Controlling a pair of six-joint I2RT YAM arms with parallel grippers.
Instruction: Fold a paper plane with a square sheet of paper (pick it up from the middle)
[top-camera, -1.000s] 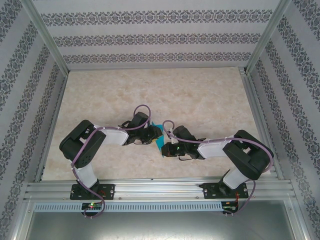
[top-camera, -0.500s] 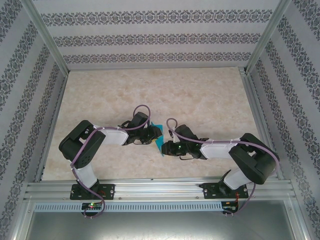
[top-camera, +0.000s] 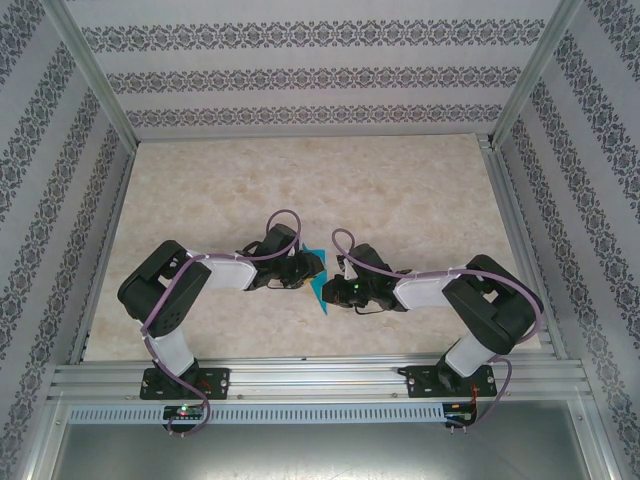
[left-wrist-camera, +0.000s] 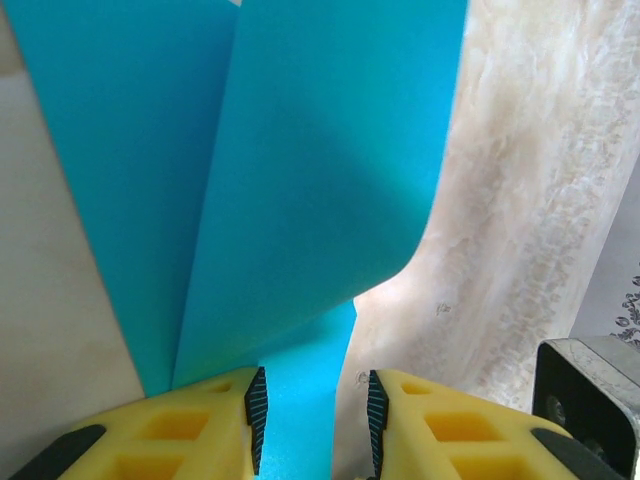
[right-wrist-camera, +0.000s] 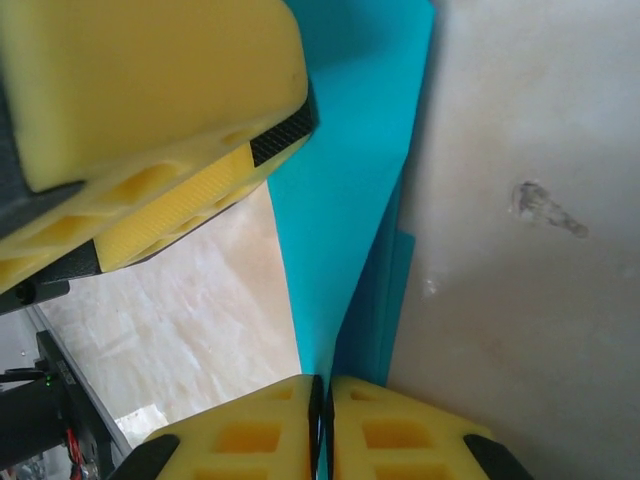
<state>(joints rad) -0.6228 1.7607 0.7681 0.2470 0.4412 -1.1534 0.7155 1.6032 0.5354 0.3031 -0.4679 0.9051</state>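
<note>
pale marbled table (top-camera: 400, 190), small scuff mark (right-wrist-camera: 545, 208) on it, aluminium rail (top-camera: 320, 375) along near edge

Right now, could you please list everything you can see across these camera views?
sheet of paper: one, teal-blue, partly folded, mid-table between the two grippers.
table: one, beige marble pattern, beneath the paper and the arms.
walls: three, pale with grey floral stripes, at the back and both sides of the table.
frame rail: one, silver metal, along the near edge, carrying the arm bases.
left arm: one, black and white with a purple cable, near left.
right arm: one, black and white with a purple cable, near right.
left gripper: one, yellow fingers, jaws apart with paper lying between them.
right gripper: one, yellow fingers, closed on an edge of the paper.
</note>
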